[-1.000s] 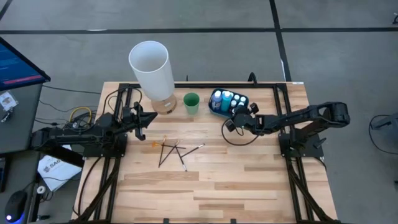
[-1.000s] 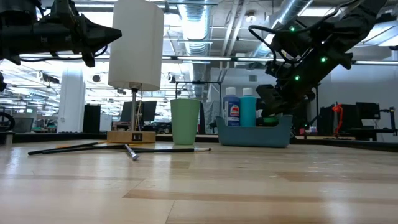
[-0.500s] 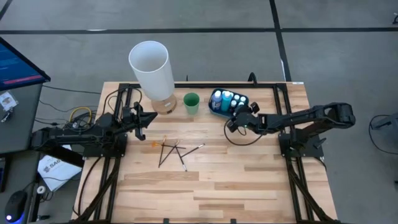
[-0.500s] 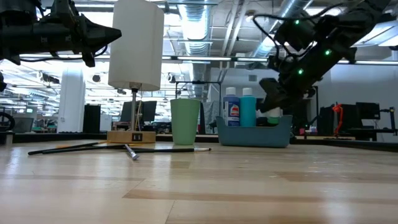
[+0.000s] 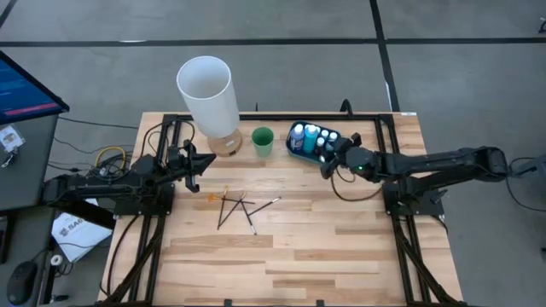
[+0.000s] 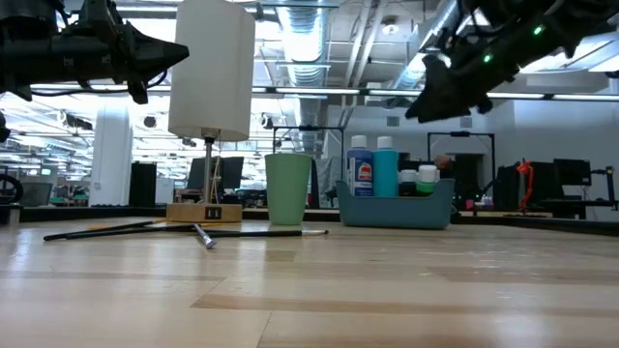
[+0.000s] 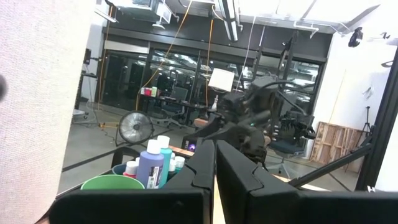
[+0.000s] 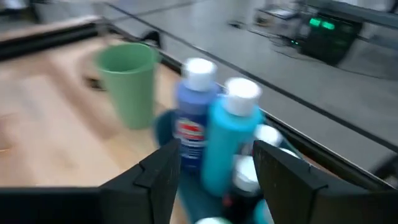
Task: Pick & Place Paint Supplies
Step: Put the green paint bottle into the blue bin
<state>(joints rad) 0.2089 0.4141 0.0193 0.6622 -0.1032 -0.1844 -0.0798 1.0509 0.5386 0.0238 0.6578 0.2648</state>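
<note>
Several white-capped paint bottles [image 5: 314, 136] stand in the blue tray [image 6: 392, 208] at the far right of the table; a tall blue one [image 8: 193, 121] and a teal one [image 8: 229, 134] show best. Thin dark brushes [image 5: 239, 207] lie crossed on the wood near the middle. My right gripper [image 6: 427, 97] hangs open above the tray's near side, with nothing between its fingers [image 8: 163, 169]. My left gripper [image 5: 207, 160] waits shut, raised at the left by the lamp.
A green cup [image 5: 263, 141] stands just left of the tray. A lamp with a tall white shade [image 5: 206, 89] and a wooden base stands at the far left. Bare wood stretches from the brushes to the table's near edge [image 5: 281, 294].
My right gripper has risen from the tray's near side and drawn back a little toward the table's right edge, tipping up nearer to level. The bottles stay standing in the tray.
</note>
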